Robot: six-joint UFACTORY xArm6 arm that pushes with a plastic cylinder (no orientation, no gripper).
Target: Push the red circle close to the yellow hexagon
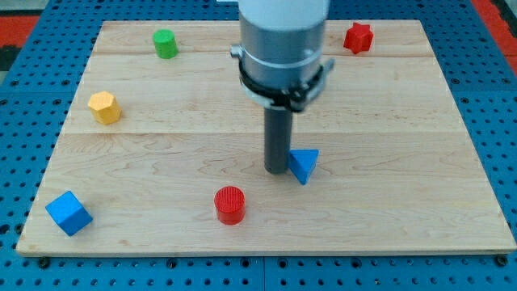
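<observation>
Resting spot: my tip (277, 169) held nothing and stood touching the blue triangle (304, 165).
Red circle (229, 204): lay below-left, apart.
Yellow hexagon (104, 107): sat far left.

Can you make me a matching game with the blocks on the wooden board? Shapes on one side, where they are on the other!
Things:
1. red circle
2. yellow hexagon
3. blue cube
4. red star

Places:
A. the view's top right
B. the view's bottom left corner
C. the view's left edge, midway up
D. the view's bottom, near the middle

Pairs: 1-D, 2-C, 3-B, 4-A
</observation>
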